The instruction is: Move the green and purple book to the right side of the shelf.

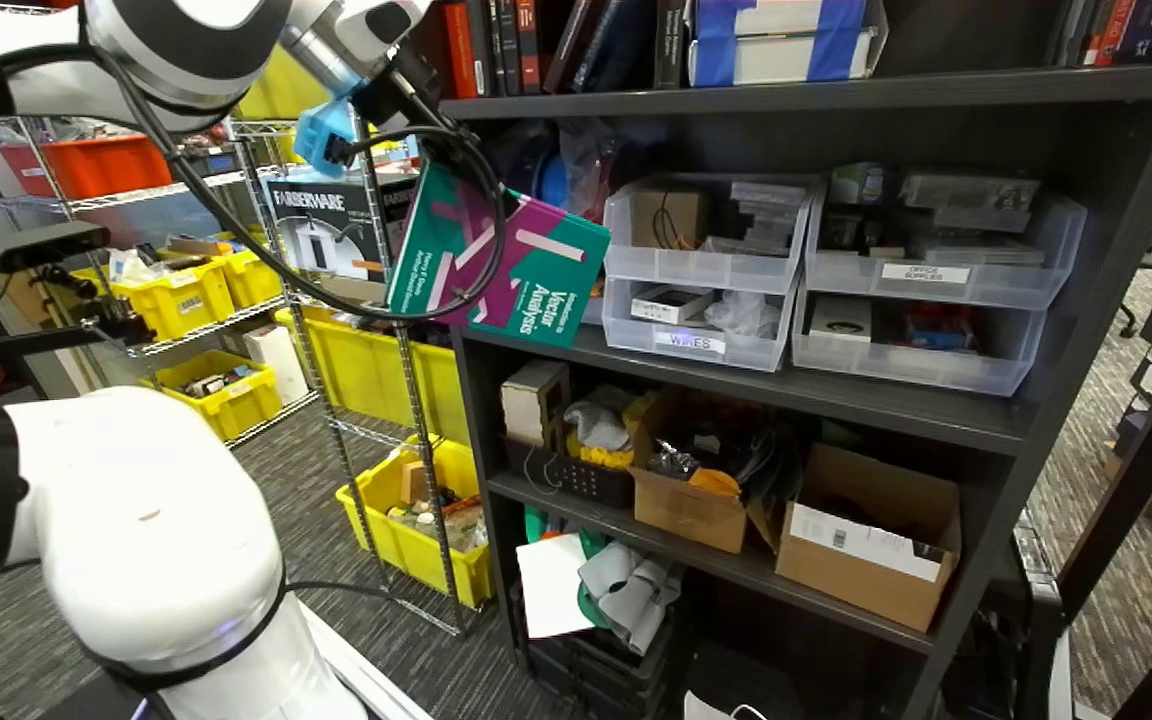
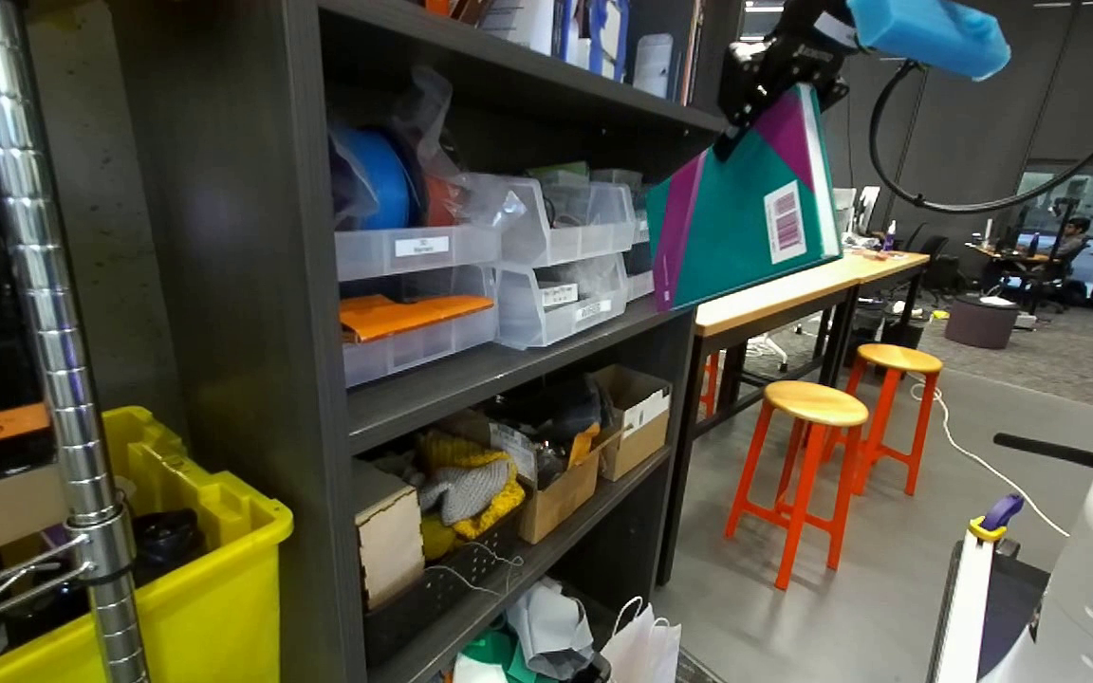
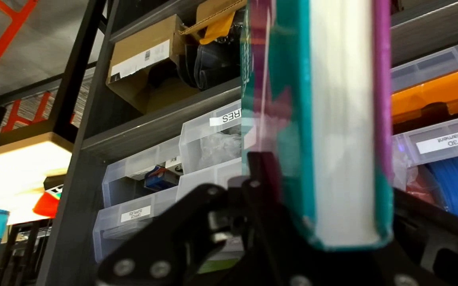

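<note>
The hand (image 2: pixel 776 104) pinches the green and purple book (image 1: pixel 531 262), tilted in the air before the shelf (image 1: pixel 736 388); the grasp looks done; placement at the right side seems left to do.

Orange-legged stools (image 2: pixel 816 403) stand beside a wood-topped table (image 2: pixel 798 287) on grey floor (image 2: pixel 793 636), a dark wall (image 2: pixel 964 123) behind.

Dark shelf (image 1: pixel 1116 260), upper board (image 1: pixel 936 95) with books (image 1: pixel 528 50) at its left edge, middle board (image 1: pixel 886 412) with plastic bins (image 1: pixel 876 285), lower board (image 1: pixel 576 517) with cardboard boxes (image 1: pixel 856 580) toward its right edge
</note>
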